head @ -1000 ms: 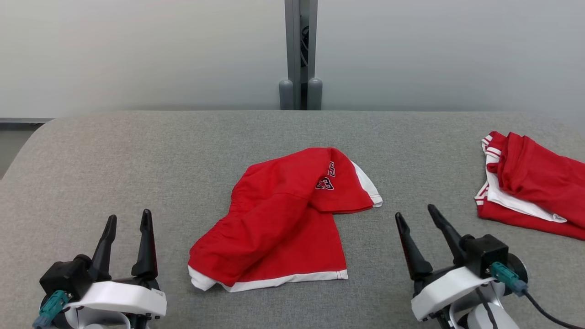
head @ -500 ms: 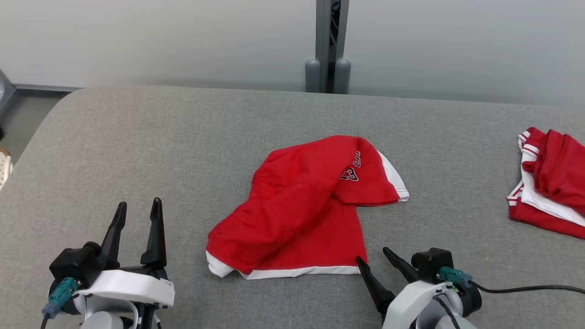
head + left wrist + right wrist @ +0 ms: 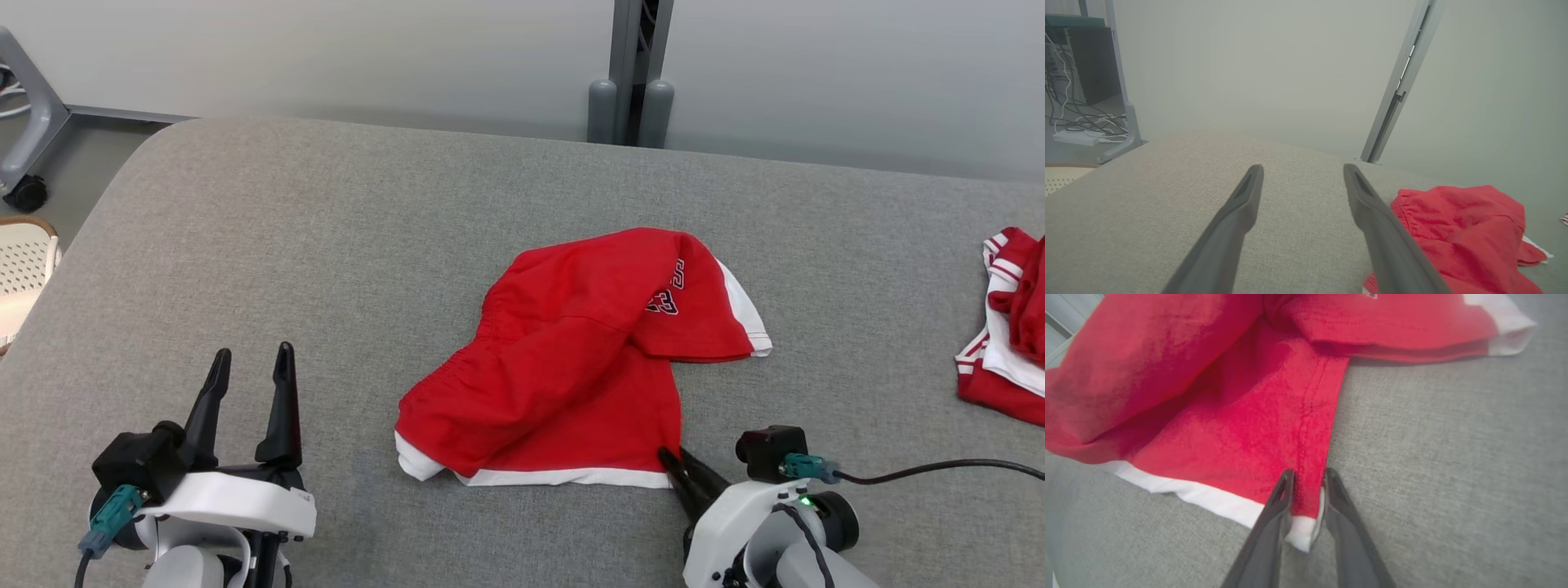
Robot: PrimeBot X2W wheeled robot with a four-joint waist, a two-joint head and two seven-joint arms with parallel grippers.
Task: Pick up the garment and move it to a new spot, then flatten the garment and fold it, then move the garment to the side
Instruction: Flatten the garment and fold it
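The garment [image 3: 588, 359] is a pair of red shorts with white hems, lying crumpled in the middle of the grey padded table [image 3: 326, 245]. My right gripper [image 3: 668, 456] is at its near right corner. In the right wrist view the two fingers of the right gripper [image 3: 1308, 475] pinch the red fabric and white hem of the garment [image 3: 1229, 416] at that corner seam. My left gripper [image 3: 251, 355] stands open over bare table to the garment's left, with nothing between its fingers. The left wrist view shows the left gripper [image 3: 1302, 169] open, with the garment [image 3: 1453, 228] to its right.
Another red-and-white piece of clothing [image 3: 1004, 351] lies at the table's right edge. A grey post [image 3: 633, 73] rises behind the table against a pale wall. Off the table's left end stand a pale perforated thing [image 3: 24, 269] and a wheeled frame [image 3: 28, 122].
The head camera has turned, shifting the whole picture rightward. My right gripper has moved in to the garment's near right corner and closed on it. The left gripper stays open.
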